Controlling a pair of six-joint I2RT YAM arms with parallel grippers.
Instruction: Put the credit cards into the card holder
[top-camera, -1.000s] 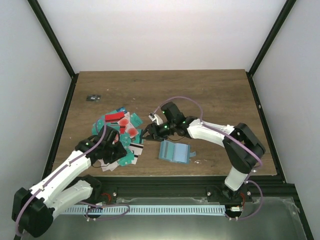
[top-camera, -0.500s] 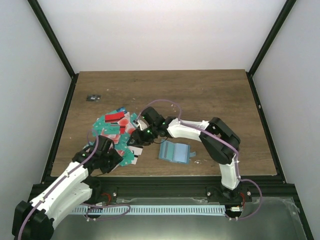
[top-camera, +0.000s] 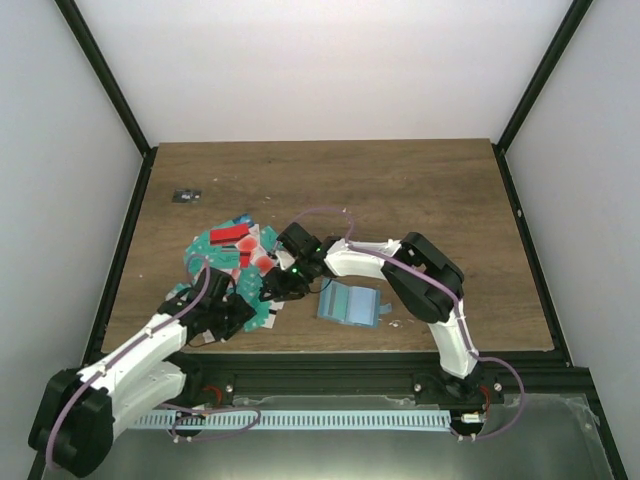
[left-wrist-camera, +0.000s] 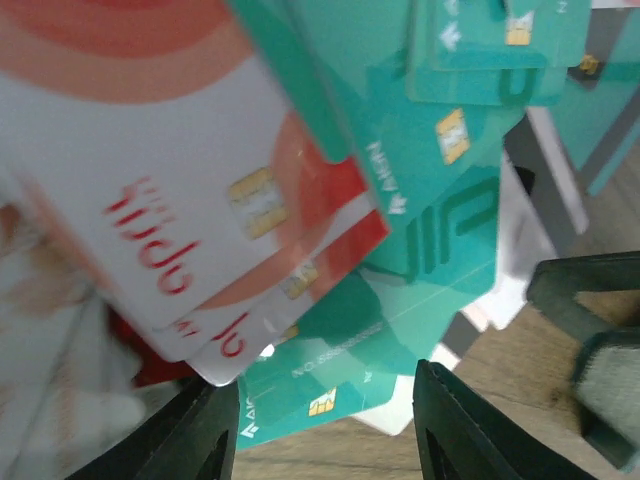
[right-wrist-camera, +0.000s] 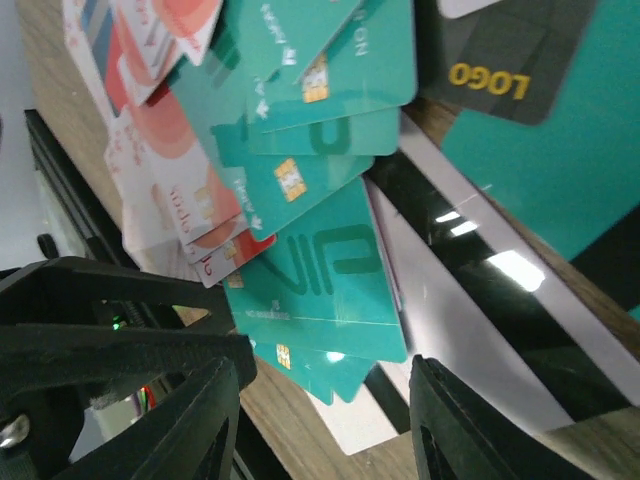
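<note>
1. The card holder (top-camera: 348, 303) lies flat on the brown table (top-camera: 420, 190), close to the front edge.
2. The credit cards (top-camera: 232, 262) sit in a messy pile to the left of the card holder, a little apart from it.
3. The right gripper (right-wrist-camera: 322, 385) is down between the card holder and the pile, at the pile's near edge. Its two fingers are apart and pinch nothing. Teal cards show in the gap.
4. The left gripper (left-wrist-camera: 322, 400) is farther left of the card holder, at the front of the pile. Its fingers are apart too, with nothing pinched. A teal card corner lies under the gap.
5. The two grippers are near each other, with only cards between them.
6. The cards lie on top of each other, so many are half hidden and cannot be counted. The white card with red blotches (left-wrist-camera: 170, 220) is blurry up close.
7. A small dark thing (top-camera: 186, 195) lies far back and left of the card holder. It is too small to tell what it is.
8. Tiny white bits (top-camera: 395, 322) lie just right of the card holder.
9. Wide brown table top stretches behind and to the right of the card holder.
</note>
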